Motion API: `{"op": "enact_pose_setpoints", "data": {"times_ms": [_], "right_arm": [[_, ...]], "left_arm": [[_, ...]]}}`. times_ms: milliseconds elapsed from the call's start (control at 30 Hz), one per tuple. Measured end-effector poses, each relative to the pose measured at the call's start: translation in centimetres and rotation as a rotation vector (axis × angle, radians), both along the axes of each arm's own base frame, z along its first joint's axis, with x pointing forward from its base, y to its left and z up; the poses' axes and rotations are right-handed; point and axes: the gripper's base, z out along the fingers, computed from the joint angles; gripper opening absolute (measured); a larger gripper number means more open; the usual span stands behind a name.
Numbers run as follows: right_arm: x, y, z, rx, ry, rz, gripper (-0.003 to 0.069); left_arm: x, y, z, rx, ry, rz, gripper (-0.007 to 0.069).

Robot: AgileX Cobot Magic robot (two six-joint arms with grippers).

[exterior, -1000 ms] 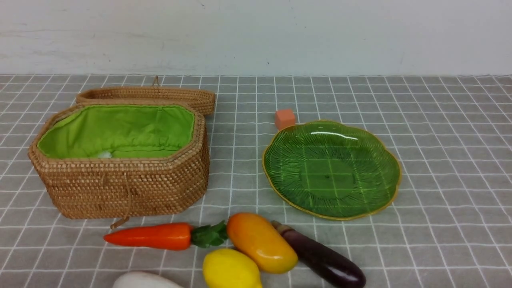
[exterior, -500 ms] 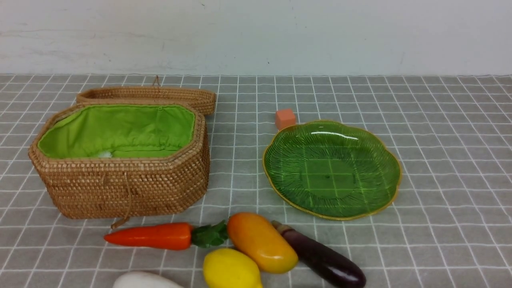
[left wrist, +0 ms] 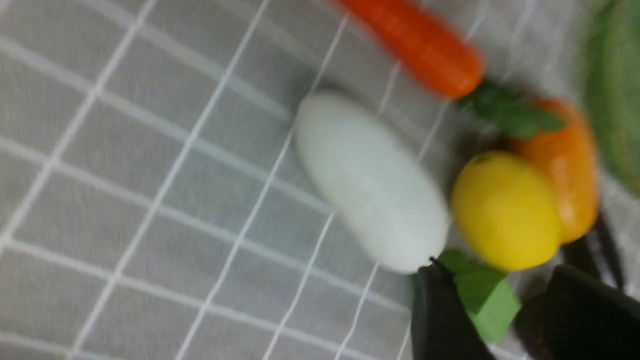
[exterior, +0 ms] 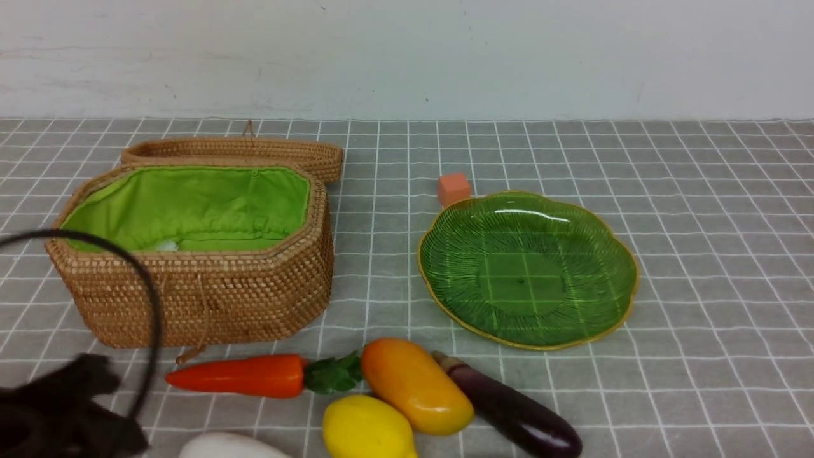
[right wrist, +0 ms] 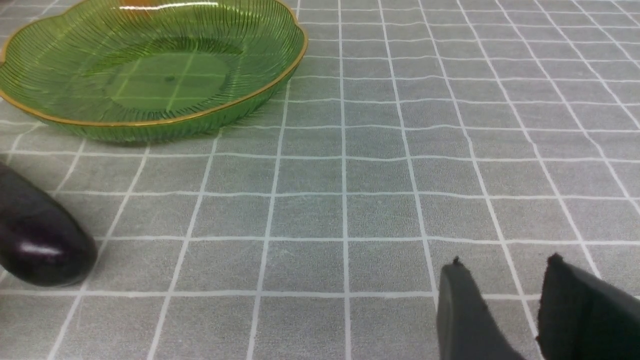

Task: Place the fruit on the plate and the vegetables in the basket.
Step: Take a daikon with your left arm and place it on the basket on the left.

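White radish [left wrist: 370, 185] lies along the counter's [exterior: 699, 381] near edge, one end almost at the left gripper [left wrist: 500, 267], whose jaws stand parted with nothing clamped. That arm is nearer. The right gripper [right wrist: 505, 260], narrowly parted and empty, hangs to the right of the eggplant [right wrist: 40, 245].

Rough woven wicker basket [exterior: 191, 299]; glossy ribbed glass plate [exterior: 528, 267], shiny eggplant [exterior: 515, 413].

Basket open, produce lying loose on the table.
Wicker basket [exterior: 191, 299], green-lined, sits back left, its lid [exterior: 235, 151] behind it; ribbed green plate [exterior: 528, 267] is right of centre. Clustered at the table's [exterior: 699, 254] near edge: white radish [exterior: 229, 447], carrot [exterior: 241, 375] with its tip pointing left, lemon [exterior: 365, 427], mango [exterior: 413, 385], purple eggplant [exterior: 515, 413].
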Motion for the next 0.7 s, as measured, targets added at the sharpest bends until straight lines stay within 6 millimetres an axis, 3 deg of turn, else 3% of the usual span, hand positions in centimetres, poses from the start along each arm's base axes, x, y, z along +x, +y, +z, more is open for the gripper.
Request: {"op": "enact_pose_setpoints", "data": {"times_ms": [100,333,600,700], "right_arm": [[0.0,0.0,0.0,0.000,0.000,0.000,0.0240],[0.0,0.0,0.0,0.000,0.000,0.000,0.0240],[0.0,0.0,0.0,0.000,0.000,0.000,0.0240],[0.0,0.0,0.0,0.000,0.000,0.000,0.0240]], "left_arm": [[2.5,-1.0,-2.5,-0.021,0.141,0.012,0.0393],[6.5,-1.6,-6.7,0.002,0.231,0.077,0.0520],[9.0,-2.0,-10.8,0.006,0.290,0.113,0.0526],[9.2,-2.1,-11.2,0.006,0.289,0.103,0.0498]]}}
